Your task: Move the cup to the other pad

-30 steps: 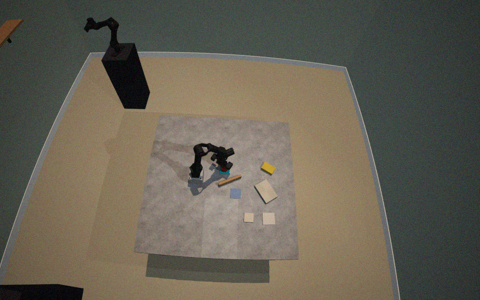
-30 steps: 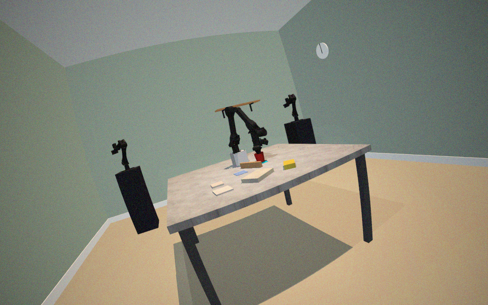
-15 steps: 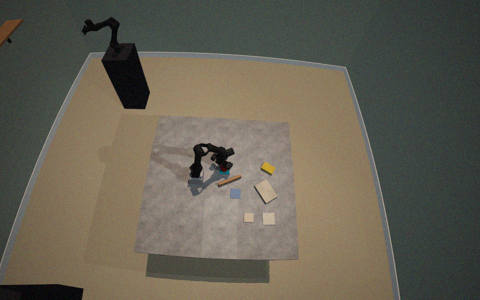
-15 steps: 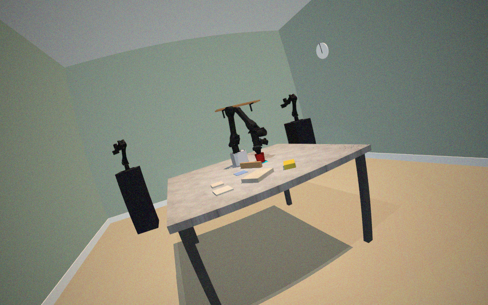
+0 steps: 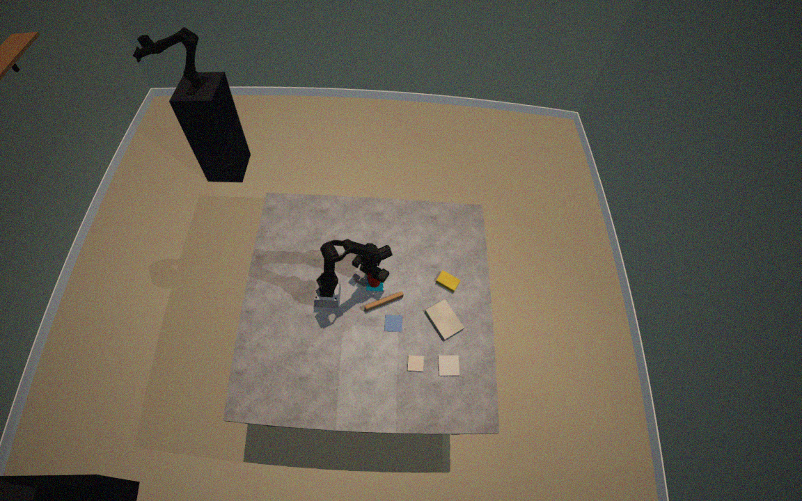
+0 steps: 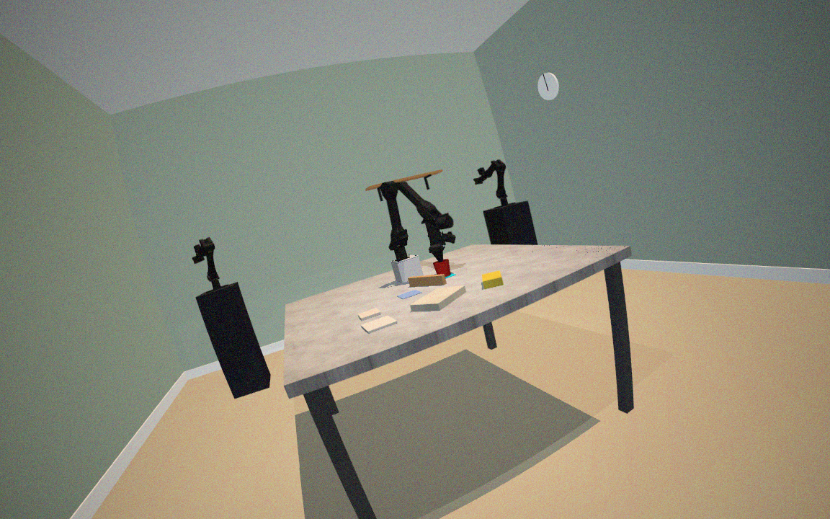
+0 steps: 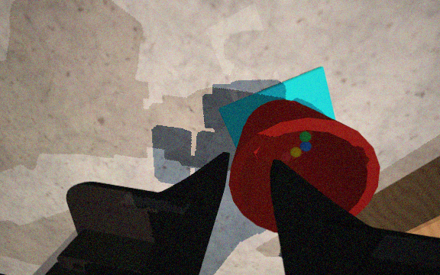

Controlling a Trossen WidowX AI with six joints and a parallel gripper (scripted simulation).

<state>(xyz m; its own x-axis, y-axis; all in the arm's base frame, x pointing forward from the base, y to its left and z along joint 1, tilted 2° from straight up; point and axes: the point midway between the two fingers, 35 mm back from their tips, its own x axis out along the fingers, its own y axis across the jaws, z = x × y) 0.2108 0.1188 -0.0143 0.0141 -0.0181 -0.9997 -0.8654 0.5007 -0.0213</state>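
The red cup [image 5: 373,282] [image 6: 442,268] [image 7: 260,118] stands apparently upright on the cyan pad [image 5: 376,289] [image 6: 451,275] [image 7: 316,85]. A green marble [image 7: 305,136], a blue marble [image 7: 305,146] and a yellow marble [image 7: 296,152] show inside it. My gripper [image 6: 439,259] [image 7: 250,162] is open around the cup's near wall, with one finger over the cup's inside and the other outside. Gaps show between fingers and wall in the wrist view. The blue pad [image 5: 393,322] [image 6: 408,294] lies bare beyond the wooden bar. The cup's underside is hidden.
A wooden bar [image 5: 383,301] [image 6: 426,280] lies close to the cup, between the pads. A yellow block [image 5: 447,280] [image 6: 492,279], a larger beige block [image 5: 444,319] [image 6: 437,298] and two flat beige pieces [image 5: 415,363] [image 5: 448,365] lie farther off on the table.
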